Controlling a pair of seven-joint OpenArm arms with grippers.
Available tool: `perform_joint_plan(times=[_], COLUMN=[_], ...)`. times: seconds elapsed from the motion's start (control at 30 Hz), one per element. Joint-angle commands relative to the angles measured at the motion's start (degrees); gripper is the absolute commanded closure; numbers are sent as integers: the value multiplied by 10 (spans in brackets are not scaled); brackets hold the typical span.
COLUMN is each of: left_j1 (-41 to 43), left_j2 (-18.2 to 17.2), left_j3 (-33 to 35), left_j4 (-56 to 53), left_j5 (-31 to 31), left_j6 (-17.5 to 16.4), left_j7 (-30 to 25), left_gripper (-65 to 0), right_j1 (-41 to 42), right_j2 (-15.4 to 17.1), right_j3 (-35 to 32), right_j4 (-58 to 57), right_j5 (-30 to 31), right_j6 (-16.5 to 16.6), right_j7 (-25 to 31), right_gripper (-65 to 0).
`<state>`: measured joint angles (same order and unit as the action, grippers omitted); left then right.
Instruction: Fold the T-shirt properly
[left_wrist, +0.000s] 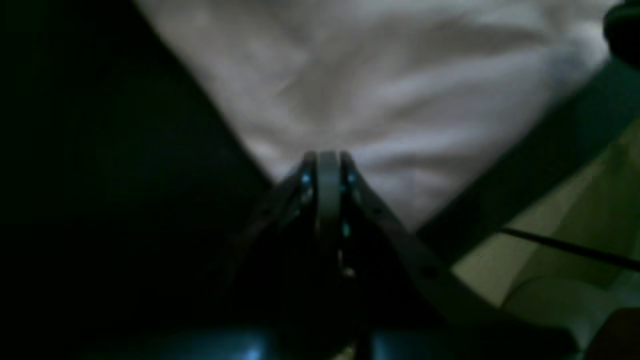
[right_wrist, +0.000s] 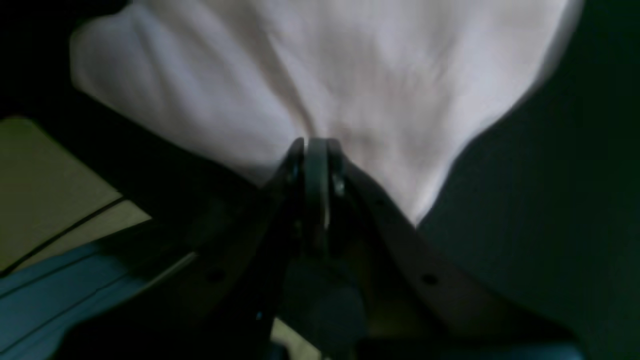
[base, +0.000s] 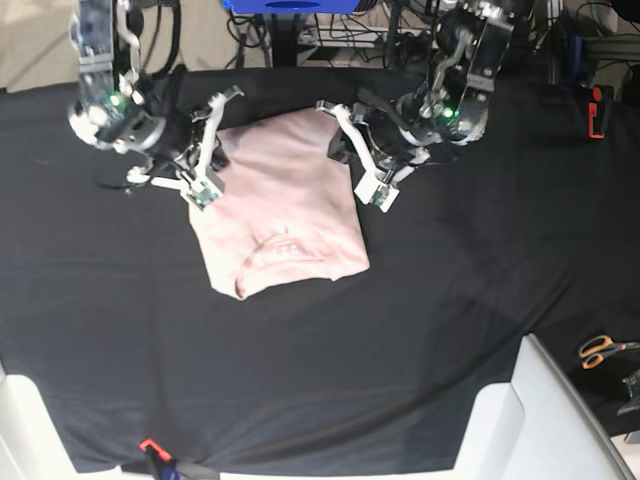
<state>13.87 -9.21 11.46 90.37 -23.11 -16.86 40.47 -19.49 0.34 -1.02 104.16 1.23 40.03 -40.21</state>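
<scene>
On the black cloth (base: 450, 300) that covers the table, the T-shirt (base: 285, 200) lies near the far edge, between my two arms, with its lower part bunched in a soft roll toward the near side. My left gripper (left_wrist: 327, 160) is closed on the fabric at one side edge, and my right gripper (right_wrist: 314, 145) is closed on the opposite edge; in both wrist views the cloth gathers into wrinkles that run to the pinched jaws. I judge the shirt to be light, thin and limp, so it will sag and slip if I hold only one layer. The best places to hold are the hems and corners, taking both layers together. I see no containers here.
</scene>
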Motion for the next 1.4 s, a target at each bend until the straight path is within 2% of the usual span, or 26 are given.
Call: perform_joint_plan(times=[0.0,0.07,0.17,0.27,0.37,0.5,0.57,0.67,0.73,0.8,0.9,1.0,1.1,1.13,1.2,1.27,1.3,1.37], left_j1=[4,38,93,160,216,289,322,351,349,330,286,221,125,89,22,-29,-42,-60], left_j2=[0,-1,-37,-77,-96,-93,-87,-64,-48,-41,-28,-17,5,16,35,46,46,47], left_j3=[-14,-45,-77,-108,-136,-141,-125,-97,-77,-55,-16,32,70,77,90,99,100,101], left_j4=[37,83,128,141,142,142,142,119,74,8,-152,-354,-612,-701,-841,-902,-901,-882], left_j5=[-8,-8,-8,-5,36,131,159,163,167,167,167,167,167,167,166,167,167,167], left_j6=[-3,-3,-3,-3,-3,-3,-3,-3,-3,-3,-3,-3,-3,-3,-3,-3,-3,-3], left_j7=[-13,-12,-12,-15,-16,-16,-16,-16,-22,-71,-183,-305,-462,-516,-600,-636,-628,-591], left_gripper=[0,0,0,0,0,0,0,0,0,0,0,0,0,0,0,0,0,0], right_j1=[-9,-36,-68,-101,-129,-163,-185,-230,-243,-237,-190,-124,-37,-6,44,82,90,94], right_j2=[1,1,-3,-3,-3,-3,-3,-4,0,1,16,28,28,27,16,5,1,-15], right_j3=[0,2,42,103,166,244,261,245,215,183,126,67,14,1,-25,-44,-49,-55], right_j4=[36,81,103,102,101,96,93,53,-16,-110,-287,-486,-715,-789,-906,-986,-1006,-1011], right_j5=[6,-2,-44,-53,-53,-53,-53,-51,-33,-26,-48,-57,-55,-55,-55,-54,-54,-55], right_j6=[-3,-4,-31,-53,-56,-57,-57,-57,-57,-57,-59,-60,-61,-73,-141,-266,-335,-446], right_j7=[13,10,2,4,-4,-59,-80,-79,-56,-19,39,89,192,239,339,440,475,508], right_gripper=[0,0,0,0,0,0,0,0,0,0,0,0,0,0,0,0,0,0])
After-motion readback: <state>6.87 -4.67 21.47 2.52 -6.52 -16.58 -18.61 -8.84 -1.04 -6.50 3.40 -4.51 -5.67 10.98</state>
